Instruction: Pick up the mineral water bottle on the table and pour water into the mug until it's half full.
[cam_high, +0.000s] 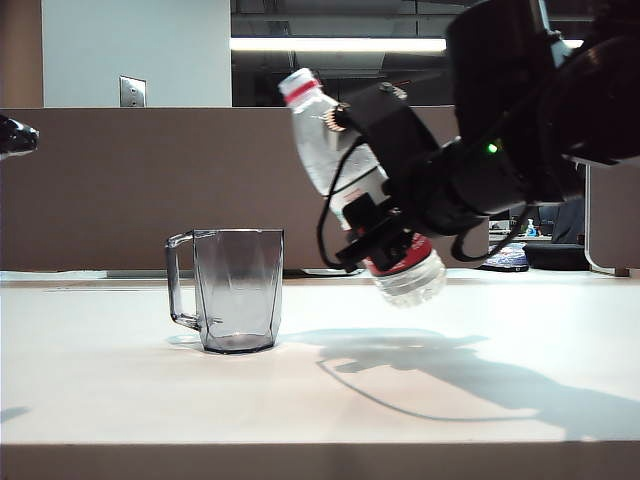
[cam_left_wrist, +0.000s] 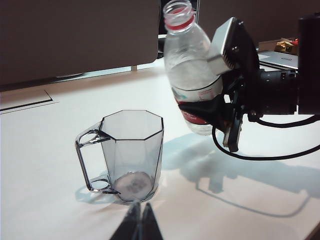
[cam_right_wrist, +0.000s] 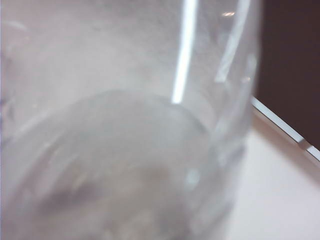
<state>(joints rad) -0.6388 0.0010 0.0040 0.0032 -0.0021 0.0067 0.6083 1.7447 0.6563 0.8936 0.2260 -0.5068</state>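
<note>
Right tool (cam_high: 385, 235) clamped on tall clear plastic bottle (cam_high: 335, 150), tilted, neck over smoky grey faceted mug (cam_high: 237, 290) below-left on white worktop (cam_high: 100, 370). Left tool (cam_left_wrist: 139, 222) closed, empty, near mug.

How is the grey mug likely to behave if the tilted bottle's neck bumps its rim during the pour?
The mug looks empty, so probably light and easily nudged. It tapers slightly to a broad base on the smooth table, so it may slide rather than tip. The right gripper holds the bottle tilted beside it, not touching.
</note>
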